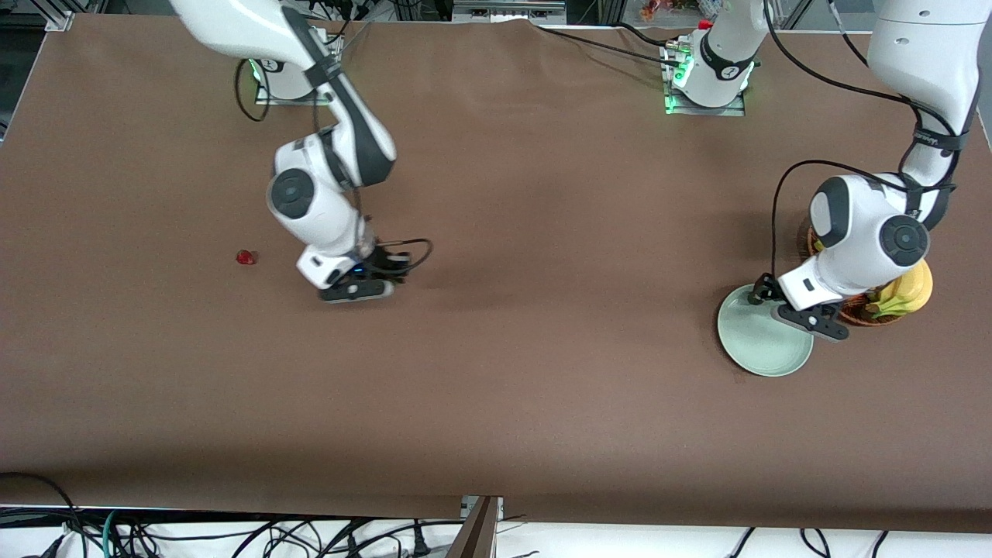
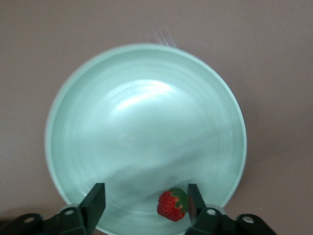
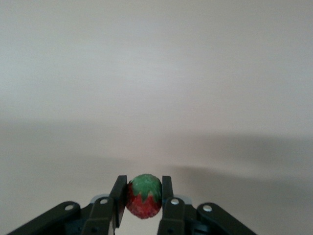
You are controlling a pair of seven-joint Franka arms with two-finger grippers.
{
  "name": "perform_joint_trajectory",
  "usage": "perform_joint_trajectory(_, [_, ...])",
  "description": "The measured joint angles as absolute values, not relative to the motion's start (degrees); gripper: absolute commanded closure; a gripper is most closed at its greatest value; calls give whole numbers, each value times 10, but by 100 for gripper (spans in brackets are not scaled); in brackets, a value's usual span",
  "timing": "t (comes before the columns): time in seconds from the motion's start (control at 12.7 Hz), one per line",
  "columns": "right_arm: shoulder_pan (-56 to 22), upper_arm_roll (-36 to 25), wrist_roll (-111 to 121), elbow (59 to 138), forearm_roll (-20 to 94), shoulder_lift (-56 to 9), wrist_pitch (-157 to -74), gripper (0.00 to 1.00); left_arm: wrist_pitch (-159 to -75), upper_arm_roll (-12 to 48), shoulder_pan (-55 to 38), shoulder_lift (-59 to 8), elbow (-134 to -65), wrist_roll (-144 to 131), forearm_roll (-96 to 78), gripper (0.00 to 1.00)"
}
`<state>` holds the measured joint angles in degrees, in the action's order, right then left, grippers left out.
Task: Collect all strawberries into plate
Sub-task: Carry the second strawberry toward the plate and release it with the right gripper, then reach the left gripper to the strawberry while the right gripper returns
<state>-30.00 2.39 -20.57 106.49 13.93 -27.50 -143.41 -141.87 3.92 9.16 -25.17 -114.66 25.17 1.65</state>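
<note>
Right gripper [image 1: 358, 288], low over the bare brown table [image 1: 542, 372] toward the right arm's end, has its two fingers [image 3: 119, 198] pinched on a strawberry [image 3: 144, 197]; the right wrist view shows the berry squeezed between the pads, its green top up and red body below. Beside that gripper, closer to the right arm's end of the table, a second strawberry [image 1: 246, 257] lies alone on the cloth, well apart from the fingers.

Toward the left arm's end sits the pale mint-green plate [image 1: 756, 349]. Left gripper [image 1: 806, 316] hangs over the plate's edge on the basket's side, its fingers [image 2: 94, 201] spread wide with nothing between them. In the left wrist view a third strawberry [image 2: 171, 205] lies inside the plate near the rim, close to one open finger, though whether they touch cannot be told.

Just beside the plate, mostly hidden by the left arm, stands a brown wicker basket [image 1: 860, 311] with yellow bananas [image 1: 907, 293] in it
</note>
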Motion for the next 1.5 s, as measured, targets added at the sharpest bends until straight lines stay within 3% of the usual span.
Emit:
perform_joint_trajectory(0.24, [-375,48,-390,904,141,-351,-1433,73,-1417,44,90,-252,-1129,251,-30,0])
perform_joint_trajectory(0.32, [-404,51,-455,850,141,-377,-1433,55,-1416,47,86,-252,-1129,250,-53,0])
perform_joint_trajectory(0.4, [-433,52,-523,801,142,-401,-1434,12,-1416,50,78,-253,-1129,243,-67,0])
perform_joint_trajectory(0.47, [-457,52,-588,761,142,-419,-1438,0,-1415,52,71,-255,-1129,227,-71,0])
perform_joint_trajectory(0.71, [-481,52,-691,697,142,-431,-1454,0,-1415,58,61,-258,-1129,204,-71,0])
perform_joint_trajectory(1.11, [-468,46,-696,688,142,-432,-1450,0,-1408,66,57,-273,-1132,196,-72,0])
perform_joint_trajectory(1.5, [-389,19,-486,686,140,-419,-1278,0,-1380,146,40,-272,-1176,-28,-73,0])
